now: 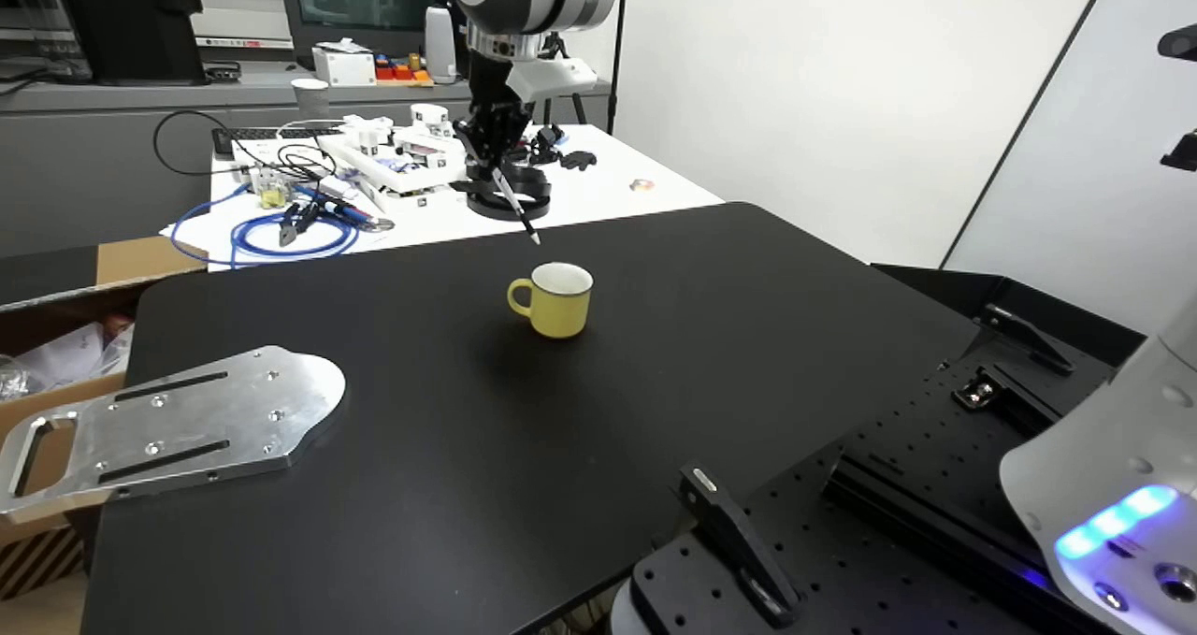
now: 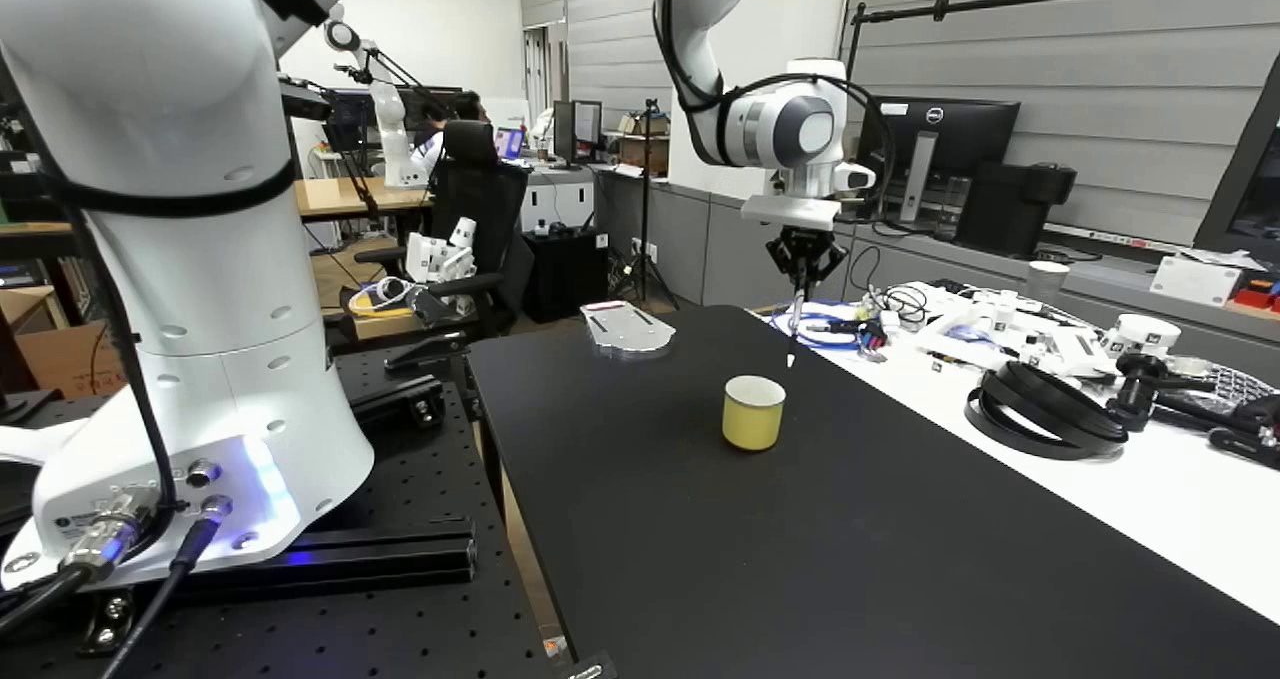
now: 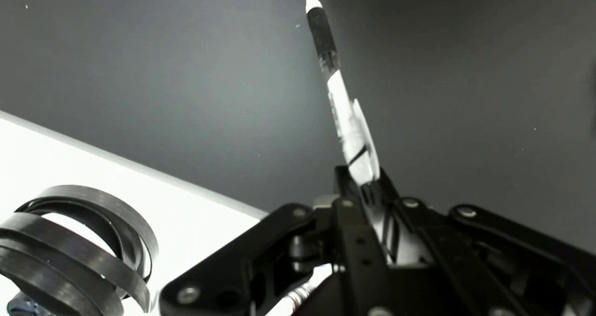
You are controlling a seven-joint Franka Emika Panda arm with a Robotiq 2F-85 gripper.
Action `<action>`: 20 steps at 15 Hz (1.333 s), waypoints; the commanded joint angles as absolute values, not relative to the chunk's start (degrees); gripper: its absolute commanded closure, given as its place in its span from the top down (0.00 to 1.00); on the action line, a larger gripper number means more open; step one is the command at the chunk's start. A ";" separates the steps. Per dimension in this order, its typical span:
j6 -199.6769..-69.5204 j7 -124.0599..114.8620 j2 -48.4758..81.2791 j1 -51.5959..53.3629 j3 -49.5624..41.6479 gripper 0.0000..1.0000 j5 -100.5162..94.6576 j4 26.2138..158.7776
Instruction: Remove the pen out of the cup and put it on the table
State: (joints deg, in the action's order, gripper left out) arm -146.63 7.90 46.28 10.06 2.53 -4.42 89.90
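Black table [image 1: 449, 457] | hand [image 2: 803, 281] above, pointing down | pen [image 3: 343, 106] seemingly pinched

Only thing I can actually read is Dell, on the round logo [image 2: 935, 115] on the monitor [image 2: 978, 154], above and right of the jaws in an exterior view. White sticker [image 2: 893, 109] on that same monitor is too small to make out. The pen [image 3: 341, 97], sticking out ahead of the jaws in the wrist view, has marks [image 3: 334, 109] too blurred to read. Same deal with the white strip [image 1: 245, 43], left of and above the jaws in an exterior view.
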 commanded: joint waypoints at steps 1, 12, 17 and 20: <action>-145.41 5.53 47.24 12.14 1.27 0.03 -7.82 85.91; -152.83 9.85 57.32 17.86 -1.62 0.03 -21.17 75.18; -156.34 13.89 65.12 18.30 -2.79 0.03 -23.56 69.11; -156.38 15.07 69.50 18.91 -4.12 0.03 -24.45 64.92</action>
